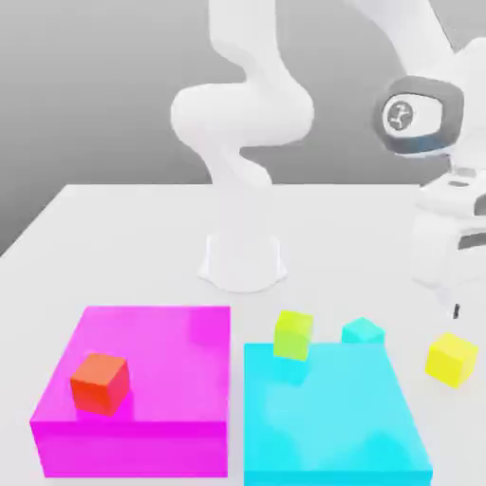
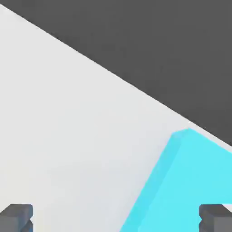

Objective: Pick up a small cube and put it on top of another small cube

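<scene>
The fingers [image 2: 116,218] are wide apart. The yellow cube [image 1: 451,360] sits on the tabletop [image 1: 142,242], near the little blue cube [image 1: 363,332]. To grab it well, go right over it, line up with its flat sides, then go down slowly.

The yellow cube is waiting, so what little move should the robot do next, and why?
It should probably bring its open hand down around the yellow cube, lining up first. The hand is up above the table, near that cube, holding nothing, and the cube still has to go onto the small turquoise cube.
</scene>
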Motion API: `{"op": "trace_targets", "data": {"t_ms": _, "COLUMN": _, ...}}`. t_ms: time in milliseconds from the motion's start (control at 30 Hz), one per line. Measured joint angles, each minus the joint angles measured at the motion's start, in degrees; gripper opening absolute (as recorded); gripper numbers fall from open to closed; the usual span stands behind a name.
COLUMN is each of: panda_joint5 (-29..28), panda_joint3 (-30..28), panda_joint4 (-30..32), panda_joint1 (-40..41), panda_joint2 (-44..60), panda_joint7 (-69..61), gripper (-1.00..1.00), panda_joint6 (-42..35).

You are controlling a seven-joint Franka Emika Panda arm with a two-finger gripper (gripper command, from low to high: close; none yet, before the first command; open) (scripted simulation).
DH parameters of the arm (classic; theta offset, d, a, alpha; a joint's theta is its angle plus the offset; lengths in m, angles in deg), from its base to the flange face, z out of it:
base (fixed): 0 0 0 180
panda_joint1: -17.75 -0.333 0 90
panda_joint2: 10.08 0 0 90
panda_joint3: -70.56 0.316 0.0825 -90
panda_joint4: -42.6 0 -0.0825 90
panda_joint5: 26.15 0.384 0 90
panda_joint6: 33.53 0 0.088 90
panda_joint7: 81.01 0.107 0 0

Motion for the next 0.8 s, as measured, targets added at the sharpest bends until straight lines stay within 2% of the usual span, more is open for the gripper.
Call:
{"op": "trace_targets", "data": {"t_ms": 133, "panda_joint5": -0.8, "panda_joint3": 1.5, "panda_joint4": 2.0, "panda_joint1": -3.3, "panda_joint2": 7.5, "panda_joint7": 1.2, "gripper": 0.0, "panda_joint6": 4.1}}
{"op": "trace_targets", "data": {"t_ms": 333, "panda_joint5": -11.4, "panda_joint3": -7.4, "panda_joint4": -0.1, "panda_joint1": -10.7, "panda_joint2": 17.6, "panda_joint7": 9.3, "gripper": 0.0, "panda_joint6": 11.0}}
{"op": "trace_targets", "data": {"t_ms": 367, "panda_joint5": -12.7, "panda_joint3": -8.9, "panda_joint4": -0.4, "panda_joint1": -11.9, "panda_joint2": 18.8, "panda_joint7": 10.3, "gripper": -1.0, "panda_joint6": 11.9}}
{"op": "trace_targets", "data": {"t_ms": 600, "panda_joint5": -12.8, "panda_joint3": -9.2, "panda_joint4": -0.4, "panda_joint1": -12.2, "panda_joint2": 19.0, "panda_joint7": 10.4, "gripper": -1.0, "panda_joint6": 12.1}}
{"op": "trace_targets", "data": {"t_ms": 800, "panda_joint5": -2.1, "panda_joint3": -0.9, "panda_joint4": 1.9, "panda_joint1": -6.1, "panda_joint2": 10.0, "panda_joint7": 2.3, "gripper": -1.0, "panda_joint6": 6.0}}
